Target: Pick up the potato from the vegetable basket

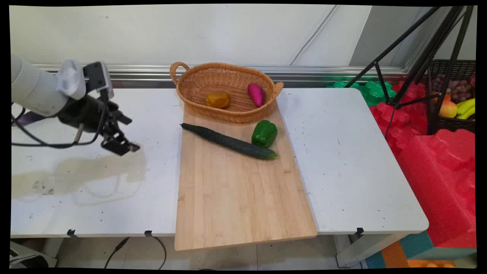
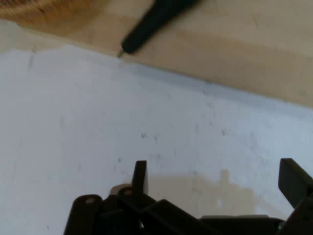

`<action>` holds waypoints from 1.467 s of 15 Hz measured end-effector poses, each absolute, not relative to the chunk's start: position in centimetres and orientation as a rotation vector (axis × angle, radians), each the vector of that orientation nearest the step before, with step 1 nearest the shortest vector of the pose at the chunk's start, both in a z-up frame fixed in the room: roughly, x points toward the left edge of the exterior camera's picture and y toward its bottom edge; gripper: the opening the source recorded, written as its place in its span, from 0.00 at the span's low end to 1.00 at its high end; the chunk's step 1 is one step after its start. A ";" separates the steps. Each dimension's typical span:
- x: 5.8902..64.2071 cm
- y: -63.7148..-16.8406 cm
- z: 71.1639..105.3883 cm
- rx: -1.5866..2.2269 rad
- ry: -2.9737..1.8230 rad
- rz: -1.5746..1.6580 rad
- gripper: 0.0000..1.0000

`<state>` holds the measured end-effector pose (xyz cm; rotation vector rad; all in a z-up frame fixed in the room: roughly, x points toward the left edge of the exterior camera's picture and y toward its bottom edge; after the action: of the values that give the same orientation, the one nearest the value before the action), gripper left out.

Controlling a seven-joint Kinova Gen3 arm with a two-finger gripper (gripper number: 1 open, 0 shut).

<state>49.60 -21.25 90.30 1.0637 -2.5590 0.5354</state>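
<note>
My gripper point(image 1: 128, 134) hovers open over the white table point(image 1: 354, 160), left of the wooden cutting board point(image 1: 239, 190), with nothing between its fingers. In the hand view the gripper point(image 2: 215, 178) stands wide open above bare table. The nearest thing is a long dark green cucumber point(image 1: 228, 141) lying slantwise on the board; its tip point(image 2: 151, 24) shows at the top of the hand view. A green bell pepper point(image 1: 264, 133) sits beside the cucumber's right end. Behind them a wicker basket point(image 1: 224, 65) holds a brown-orange lump point(image 1: 218, 99) and a magenta vegetable point(image 1: 255, 94).
A brownish shadow point(image 1: 76, 171) marks the table below the gripper. A black tripod point(image 1: 418, 57) stands at the right rear. Red foam blocks point(image 1: 437, 171) and a black crate of fruit point(image 1: 454, 95) lie beyond the table's right edge.
</note>
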 end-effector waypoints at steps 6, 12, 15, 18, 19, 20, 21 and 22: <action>48.0 -25.4 92.9 1.126 -2.425 0.622 1.00; 44.9 -32.3 95.3 1.180 -2.335 0.693 1.00; 43.3 -36.0 95.5 1.206 -2.323 0.708 1.00; 41.7 -39.9 94.9 1.239 -2.321 0.702 1.00; 41.3 -41.0 94.7 1.248 -2.323 0.699 1.00; 41.0 -42.0 94.5 1.258 -2.325 0.694 1.00; 40.7 -42.9 94.2 1.265 -2.326 0.690 1.00; 40.3 -44.1 93.8 1.276 -2.329 0.680 1.00</action>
<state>40.29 -44.08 93.84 1.2764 -2.3291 0.6799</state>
